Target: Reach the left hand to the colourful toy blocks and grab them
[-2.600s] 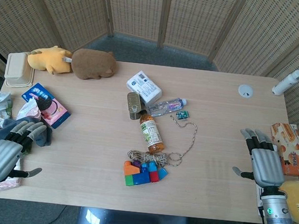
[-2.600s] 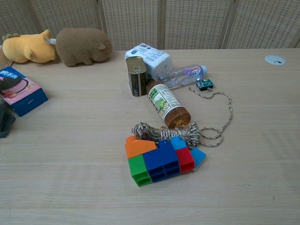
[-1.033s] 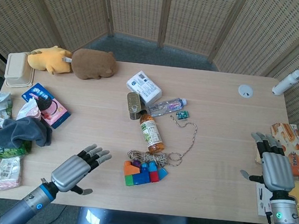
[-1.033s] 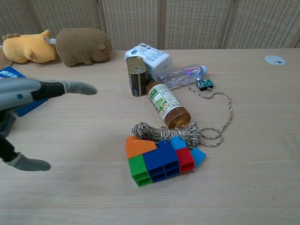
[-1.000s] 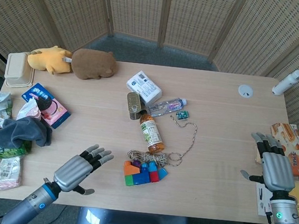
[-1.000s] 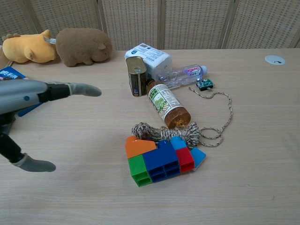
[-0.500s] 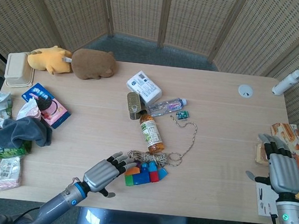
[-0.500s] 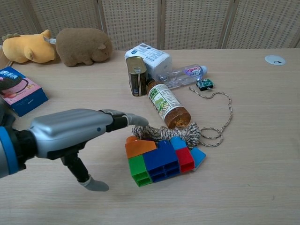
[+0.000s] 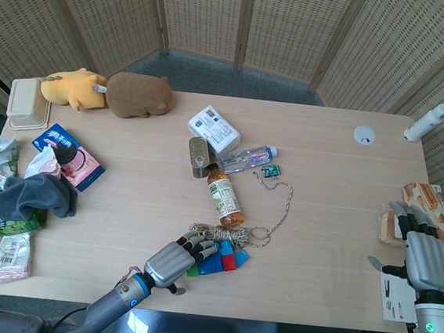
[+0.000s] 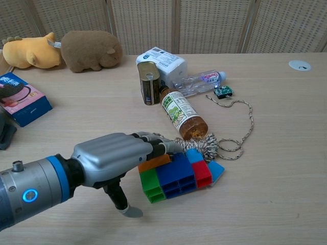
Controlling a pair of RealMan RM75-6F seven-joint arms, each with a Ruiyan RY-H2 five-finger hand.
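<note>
The colourful toy blocks lie as one cluster near the table's front edge, orange, green, blue and red, and show again in the head view. My left hand hovers over their left side. Its fingers are stretched across the orange block and its thumb points down at the table, apart from the blocks. It grips nothing. In the head view the left hand covers the orange and green blocks. My right hand is spread flat at the table's right edge, holding nothing.
A coil of rope touches the blocks' far side, with a lying drink bottle behind it. A tin can, white pack and water bottle lie further back. Plush toys and snack packets sit at the left.
My left hand has swept from the table's left edge rightward and now reaches over the blocks' left side. My right hand has drifted slightly outward at the right edge.
</note>
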